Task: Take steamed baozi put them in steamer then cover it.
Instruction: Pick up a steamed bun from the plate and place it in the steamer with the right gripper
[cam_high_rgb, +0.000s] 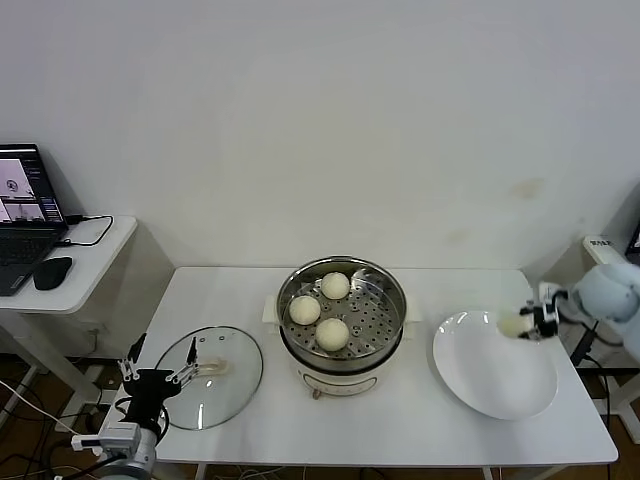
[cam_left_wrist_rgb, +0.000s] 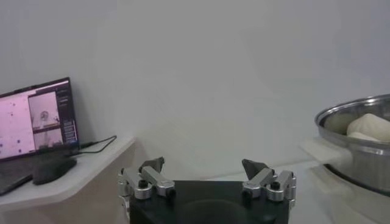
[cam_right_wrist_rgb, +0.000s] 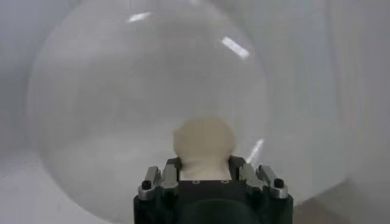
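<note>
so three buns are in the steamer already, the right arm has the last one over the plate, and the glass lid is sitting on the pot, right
Not quite: the glass lid is not on the steamer. The head view shows it lying on the table to the steamer's left, near the left gripper. The rest holds: three buns in the steamer, and the right gripper shut on the fourth bun over the plate.

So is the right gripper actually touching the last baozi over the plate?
Touching. The right wrist view shows the right gripper shut on the baozi, fingers pressed against both its sides, above the white plate.

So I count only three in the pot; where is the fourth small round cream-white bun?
In the head view, the fourth bun is on the right, gripped by the right gripper over the flat white plate.
</note>
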